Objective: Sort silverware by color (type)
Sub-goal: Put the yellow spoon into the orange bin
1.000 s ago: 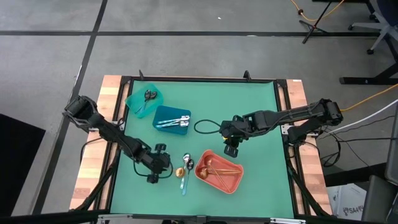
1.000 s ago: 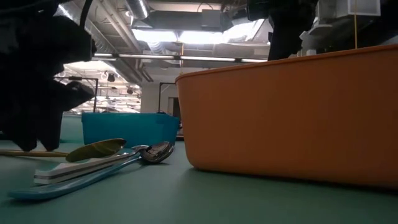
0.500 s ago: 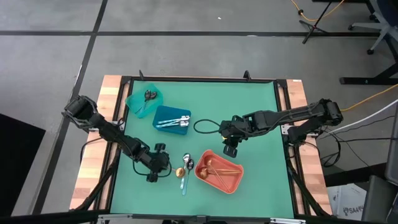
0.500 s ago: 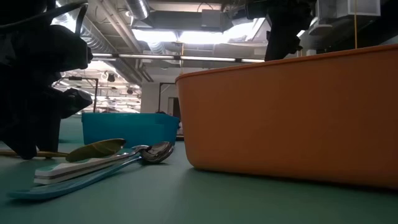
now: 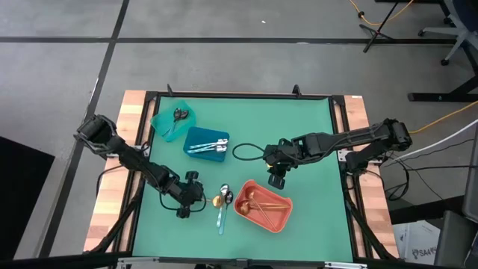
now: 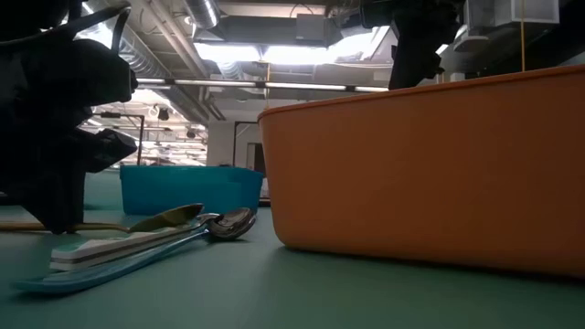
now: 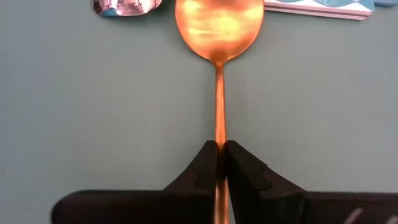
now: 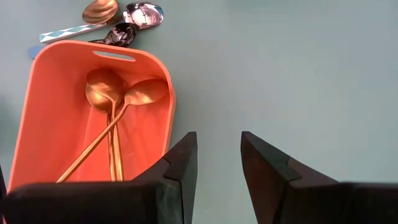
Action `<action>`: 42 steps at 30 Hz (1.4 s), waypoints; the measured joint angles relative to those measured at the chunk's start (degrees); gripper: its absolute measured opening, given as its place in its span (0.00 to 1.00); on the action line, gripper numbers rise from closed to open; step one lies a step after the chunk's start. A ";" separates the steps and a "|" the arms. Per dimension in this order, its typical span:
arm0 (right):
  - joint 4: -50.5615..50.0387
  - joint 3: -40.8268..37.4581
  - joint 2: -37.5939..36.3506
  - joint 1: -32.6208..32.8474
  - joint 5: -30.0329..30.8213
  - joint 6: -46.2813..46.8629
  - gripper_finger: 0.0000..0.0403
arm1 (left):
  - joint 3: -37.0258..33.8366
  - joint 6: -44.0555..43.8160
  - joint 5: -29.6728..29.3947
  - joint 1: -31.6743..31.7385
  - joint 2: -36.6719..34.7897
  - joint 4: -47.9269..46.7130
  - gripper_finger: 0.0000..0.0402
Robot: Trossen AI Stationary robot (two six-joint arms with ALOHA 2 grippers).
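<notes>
The left arm is extended from the worktop's (image 5: 299,119) left edge diagonally inward, with its wrist held low. The left claw (image 7: 221,163) is closed on the thin handle of a copper-gold spoon (image 7: 219,37), which is pinched between the two dark fingers (image 7: 202,168). The spoon is laid flat on the green surface, its bowl pointing away from the claw. In the high view, the left claw (image 5: 193,196) is located just left of the loose cutlery.

Beside the gripped spoon's bowl, a silver spoon (image 6: 228,222) and a utensil with a light-blue handle (image 5: 221,217) are seen on the worktop, close to the coral bin (image 5: 280,221). A dark spoon (image 8: 122,34) is seen touching or just beside that bin's end wall. Three copper-gold spoons (image 8: 121,102) are contained in the coral bin, their handles crossed.

Silver pieces (image 5: 209,146) are held in the blue bin (image 5: 196,134), and dark pieces (image 5: 179,116) in the teal bin (image 5: 160,119).

The right arm is stretched from the right edge toward the centre. The right claw (image 8: 217,158) is held above the bare worktop near the coral bin, its fingers parted at a moderate gap with nothing between them.
</notes>
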 joint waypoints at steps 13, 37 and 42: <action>-0.02 0.00 0.00 0.02 0.00 0.01 0.28 | 1.13 -0.24 -1.48 -0.04 0.11 -0.58 0.04; 5.32 0.00 0.02 0.02 0.02 0.02 0.28 | 6.62 -10.50 -29.98 1.65 0.13 -0.22 0.04; 8.30 0.00 0.02 0.02 1.39 0.00 0.28 | 6.64 -14.16 -39.00 3.81 0.11 0.00 0.04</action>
